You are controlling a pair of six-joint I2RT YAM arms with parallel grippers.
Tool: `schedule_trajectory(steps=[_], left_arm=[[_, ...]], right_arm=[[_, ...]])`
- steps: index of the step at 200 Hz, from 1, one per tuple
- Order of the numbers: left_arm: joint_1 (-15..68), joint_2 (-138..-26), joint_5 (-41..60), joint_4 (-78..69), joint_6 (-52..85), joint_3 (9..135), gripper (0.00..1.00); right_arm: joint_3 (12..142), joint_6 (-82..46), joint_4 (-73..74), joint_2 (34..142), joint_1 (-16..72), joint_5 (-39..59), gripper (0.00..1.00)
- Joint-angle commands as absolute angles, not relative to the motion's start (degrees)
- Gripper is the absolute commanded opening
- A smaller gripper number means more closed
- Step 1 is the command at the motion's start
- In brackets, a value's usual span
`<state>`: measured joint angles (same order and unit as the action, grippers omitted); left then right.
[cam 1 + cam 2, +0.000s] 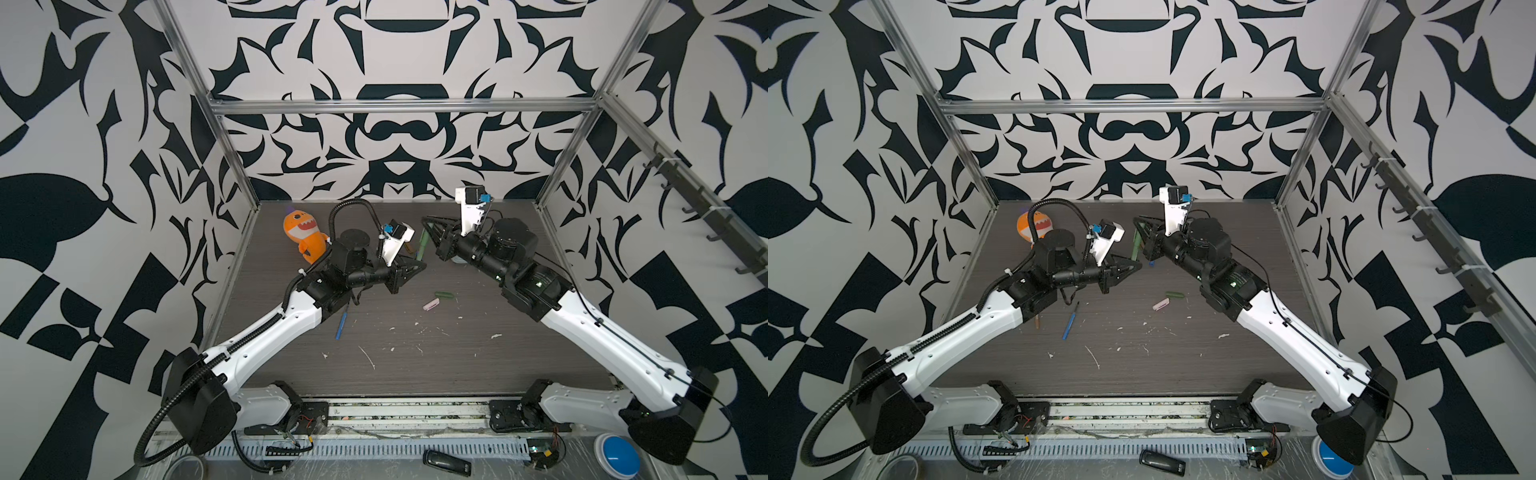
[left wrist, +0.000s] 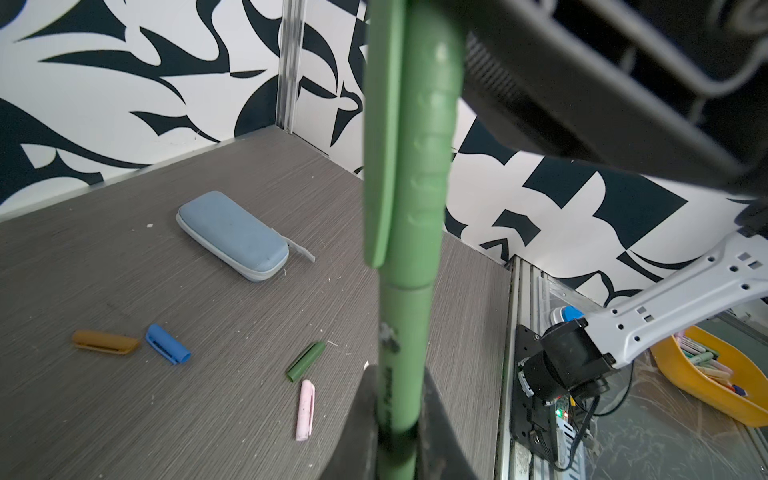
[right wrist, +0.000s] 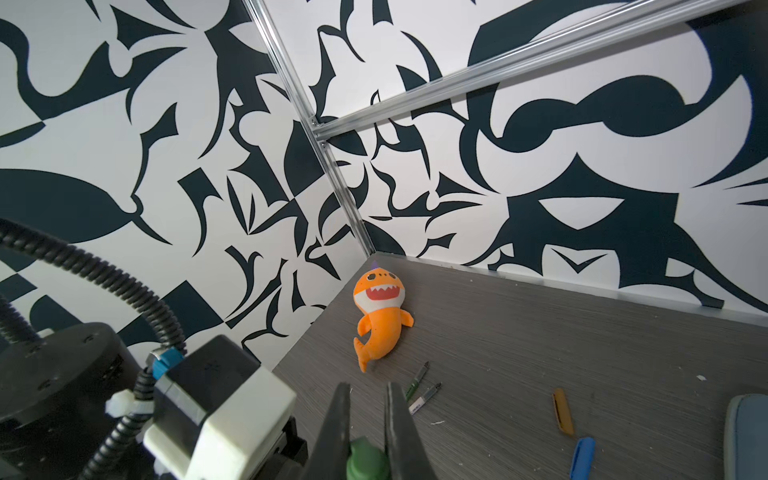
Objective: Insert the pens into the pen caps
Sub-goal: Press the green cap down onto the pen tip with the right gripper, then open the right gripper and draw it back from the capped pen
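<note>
A light green pen (image 2: pixel 405 332) stands between my two grippers above the back of the table, also visible in a top view (image 1: pixel 421 246). My left gripper (image 2: pixel 399 415) is shut on its barrel. A matching green pen cap (image 2: pixel 428 145) sits over its far end, and my right gripper (image 3: pixel 365 388) is shut on that cap (image 3: pixel 368 459). On the table lie a blue pen (image 1: pixel 341 322), an orange-brown pen (image 1: pixel 1037 321), a dark green pen (image 3: pixel 417 380) and a white-pink pen (image 3: pixel 424 397). Loose caps lie there too: orange-brown (image 2: pixel 106 341), blue (image 2: pixel 168 344), dark green (image 2: pixel 306 361), pink (image 2: pixel 305 409).
An orange shark toy (image 1: pixel 303 237) lies at the back left of the table. A pale blue zip case (image 2: pixel 232 235) lies under the right arm. Small white flecks (image 1: pixel 368 357) dot the table's middle. A yellow bin (image 2: pixel 706 374) sits off the table.
</note>
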<state>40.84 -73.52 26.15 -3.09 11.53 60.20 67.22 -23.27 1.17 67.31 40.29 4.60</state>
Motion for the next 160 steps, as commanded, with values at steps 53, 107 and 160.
schedule_trajectory(steps=[53,107,160], left_arm=[[37.36,-72.56,19.78,-21.47,14.99,70.3,0.0],[37.31,-72.56,22.76,-16.21,13.83,68.73,0.0],[37.33,-69.4,27.88,-9.26,12.61,56.48,0.0]], right_arm=[[57.61,-24.74,-14.27,68.69,42.63,12.71,0.0],[59.76,-26.87,-14.08,68.01,42.63,12.08,0.07],[74.42,-26.87,-15.07,66.61,42.64,7.86,0.32]])
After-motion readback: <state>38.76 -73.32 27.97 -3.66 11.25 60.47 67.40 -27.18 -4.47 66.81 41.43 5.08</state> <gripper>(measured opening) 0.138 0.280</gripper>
